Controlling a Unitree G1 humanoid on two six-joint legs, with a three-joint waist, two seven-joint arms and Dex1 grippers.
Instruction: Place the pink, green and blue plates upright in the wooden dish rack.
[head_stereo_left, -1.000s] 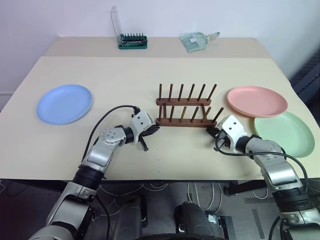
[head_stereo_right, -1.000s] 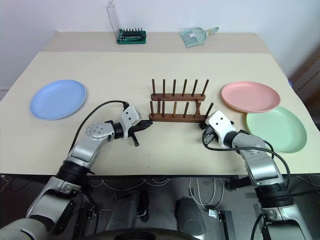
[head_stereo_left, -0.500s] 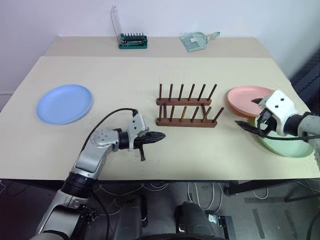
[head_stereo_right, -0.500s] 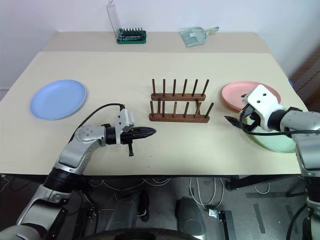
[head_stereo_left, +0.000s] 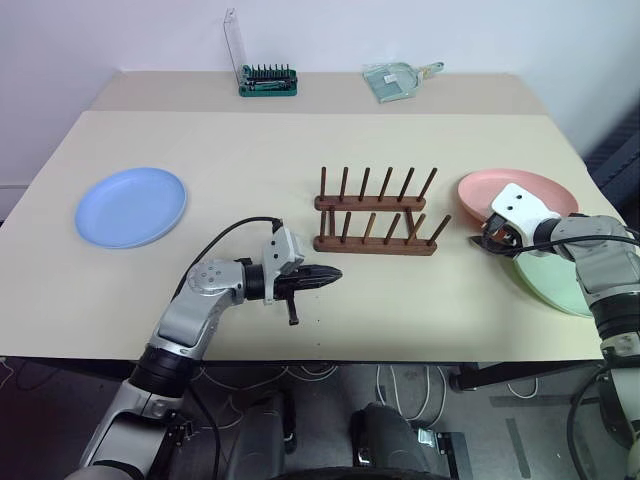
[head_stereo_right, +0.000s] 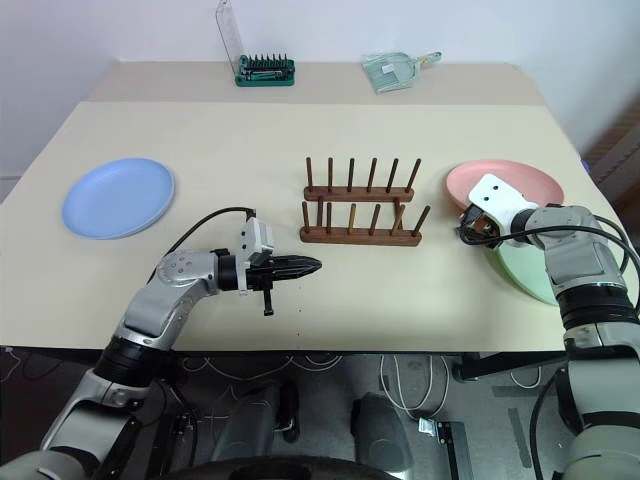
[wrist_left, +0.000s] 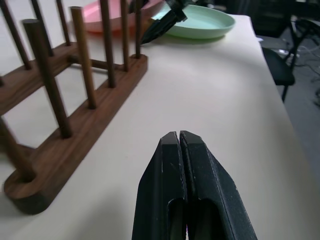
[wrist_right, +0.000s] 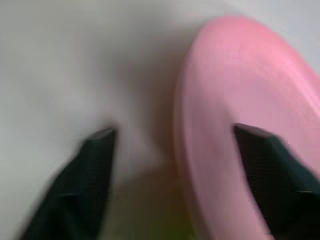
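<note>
Taking the wooden dish rack (head_stereo_left: 378, 213) as our landmark: nearest to us, in front of its left end, our left gripper (head_stereo_left: 330, 274) hangs pressed tightly closed and empty, tip aimed along the table (head_stereo_left: 250, 140) toward the rack's right. At the rack's right end, our right gripper (head_stereo_right: 468, 226) has its fingers parted and holds nothing; in its wrist view one finger sits over the pink plate (head_stereo_left: 517, 199) and the other over bare table, so the jaws straddle the plate's near rim. The green plate (head_stereo_left: 560, 282) lies to the rack's right, nearer than the pink one and touching it or tucked under its edge; we cannot tell which. The blue plate (head_stereo_left: 131, 206) lies flat, well apart to the rack's left.

We judge the step to be gripping the pink plate. We should slide one finger under the rim, close squarely, and lift without dragging the green plate along.

Beyond the rack, a green bit holder (head_stereo_left: 267, 82) and a pale dustpan (head_stereo_left: 395, 81) sit at the far edge; we cannot read any writing on them.
</note>
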